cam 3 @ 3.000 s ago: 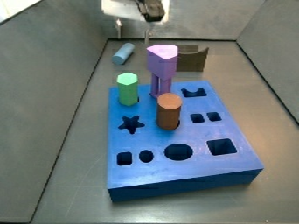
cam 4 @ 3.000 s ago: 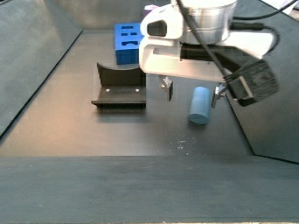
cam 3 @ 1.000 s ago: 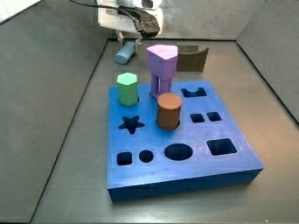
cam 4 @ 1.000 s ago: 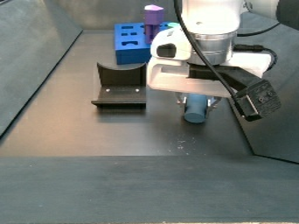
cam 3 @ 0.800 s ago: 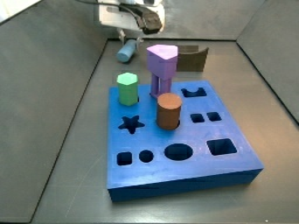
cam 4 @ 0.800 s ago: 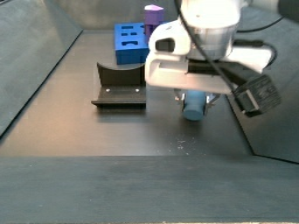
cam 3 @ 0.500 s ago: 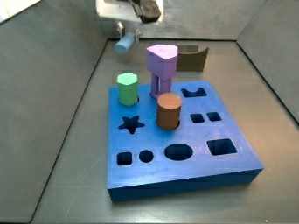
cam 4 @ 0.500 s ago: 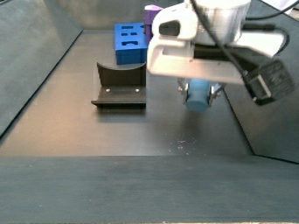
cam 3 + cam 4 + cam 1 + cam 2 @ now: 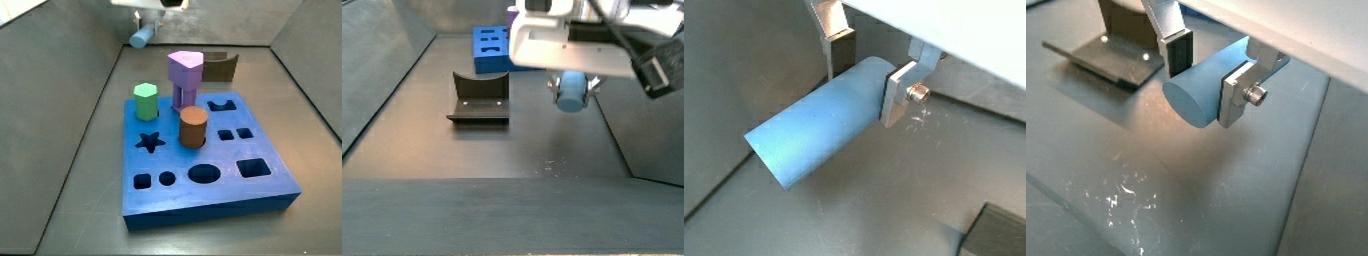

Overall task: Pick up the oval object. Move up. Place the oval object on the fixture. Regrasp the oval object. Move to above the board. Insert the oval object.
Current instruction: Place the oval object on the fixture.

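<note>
Dark grey floor (image 9: 489,160) with grey walls on the sides; scuffed and glinting in patches in a wrist view. Tool (image 9: 866,72) is high above the floor, close to the upper edge of both side views, with its white body (image 9: 589,45) pointing down; the arm above it is cut off by the frame. Its two silver fingers (image 9: 1237,92) are clamped onto the oval object (image 9: 815,129) across its sides, near one end, the rest of the peg sticking out beyond the fingers. Oval object is pale blue, lying roughly level in the grip (not upright), and clear of the floor in both side views (image 9: 572,90); in a side view it shows just under the tool (image 9: 139,37), near the far wall.

Fixture (image 9: 478,98) stands on the floor beside and below the tool, apart from it; same dark bracket shows in a wrist view (image 9: 1109,50), beyond the fingers. Board (image 9: 201,155) lies on the floor, well apart from the tool. Standing in it: a purple peg (image 9: 185,78) (tallest), a green peg (image 9: 146,101) and an orange-brown cylinder (image 9: 193,127). Star (image 9: 151,142), round and square cutouts are open. In a side view only a corner of the board (image 9: 490,48) shows behind the fixture.
</note>
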